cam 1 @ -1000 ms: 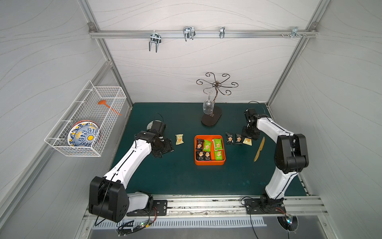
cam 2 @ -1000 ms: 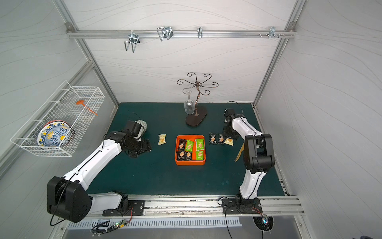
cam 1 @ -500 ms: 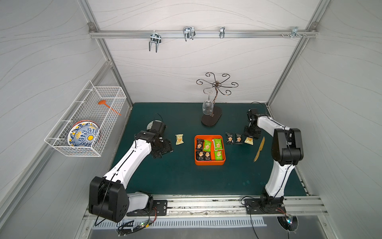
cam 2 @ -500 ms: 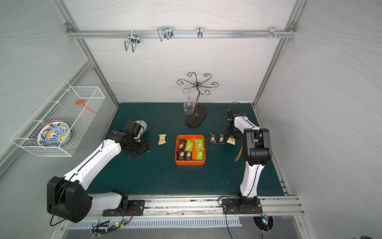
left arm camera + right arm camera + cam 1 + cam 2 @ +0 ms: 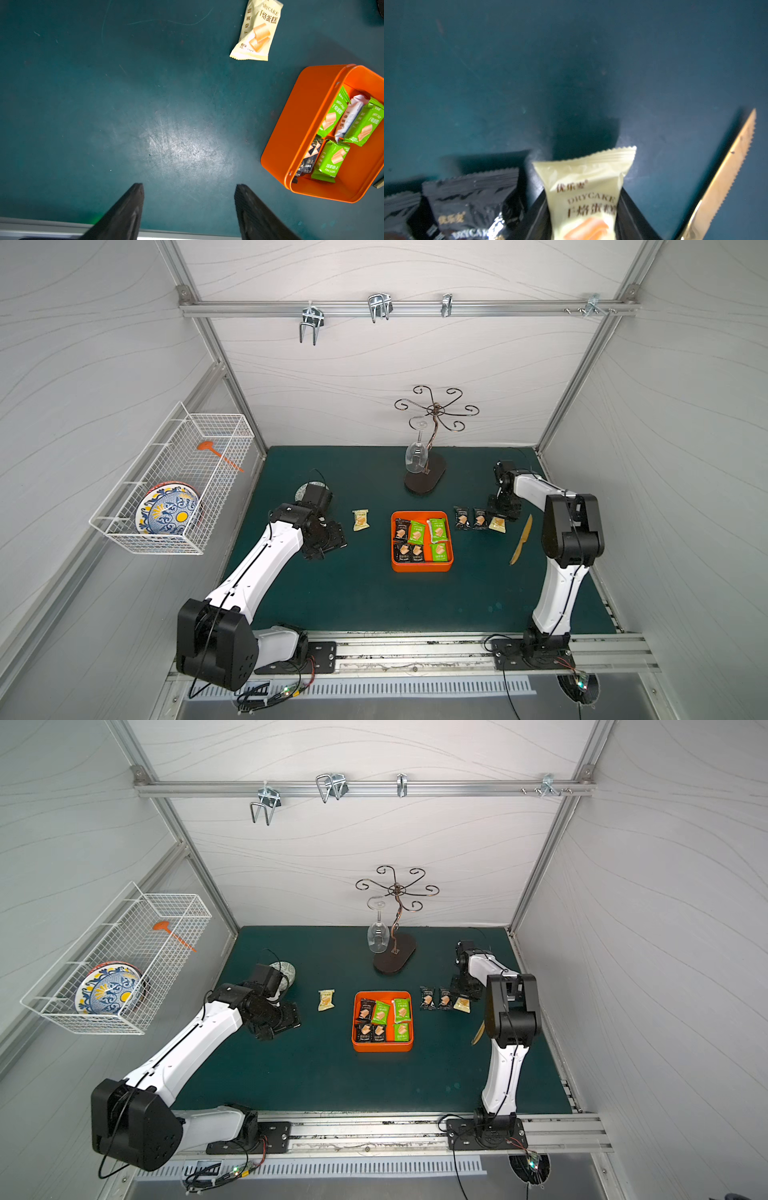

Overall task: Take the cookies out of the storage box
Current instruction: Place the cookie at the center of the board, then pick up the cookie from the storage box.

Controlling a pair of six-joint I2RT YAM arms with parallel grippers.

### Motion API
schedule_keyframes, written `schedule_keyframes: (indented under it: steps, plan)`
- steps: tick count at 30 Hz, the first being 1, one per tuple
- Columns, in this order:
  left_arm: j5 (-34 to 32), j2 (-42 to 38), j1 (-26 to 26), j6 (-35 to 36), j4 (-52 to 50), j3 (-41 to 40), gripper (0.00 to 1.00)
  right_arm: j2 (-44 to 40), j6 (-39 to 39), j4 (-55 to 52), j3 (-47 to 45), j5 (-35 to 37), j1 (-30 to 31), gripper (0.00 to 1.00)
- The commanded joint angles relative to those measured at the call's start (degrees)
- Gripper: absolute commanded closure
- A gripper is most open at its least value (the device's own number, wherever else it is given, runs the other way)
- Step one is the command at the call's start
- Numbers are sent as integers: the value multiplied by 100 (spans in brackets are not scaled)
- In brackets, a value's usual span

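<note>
The orange storage box sits mid-table with several cookies in it, black and green; the left wrist view shows its wall. One pale yellow packet lies left of the box. Two black packets lie right of it. My right gripper is shut on a pale yellow cookie packet that rests on the mat beside them. Left of the box my left gripper hangs open over bare mat, holding nothing.
A tan serrated knife lies just right of the right gripper. A metal glass rack with a hanging wine glass stands at the back. A white wire basket with a plate hangs on the left wall.
The right arm's elbow has swung in toward the back of the table while its gripper stayed at the pale yellow packet beside the black ones. The left arm has not moved.
</note>
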Motion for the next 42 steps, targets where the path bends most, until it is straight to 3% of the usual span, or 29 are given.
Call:
schedule_keyframes:
  steps: [1,10,17,27,34,42]
  plan:
    - [-47,-131,14,-41,-87,214,26,117,-26,31,45,-124,-27,45]
    - [-133,25,-418,-114,-107,693,24,-803,45,-253,65,-160,-21,32]
    - [-72,567,-1212,-389,268,1234,25,-2164,286,-528,-499,-411,52,31]
    - [-349,1796,-2482,-542,286,2175,27,-3799,785,-788,-1560,-861,761,30]
    - [-707,2400,-3209,-1003,406,2485,28,-4155,1134,-686,-2031,-1235,1100,31]
    - [-1235,3191,-3656,-1445,176,3075,33,-4284,878,-636,-2043,-1386,1098,30]
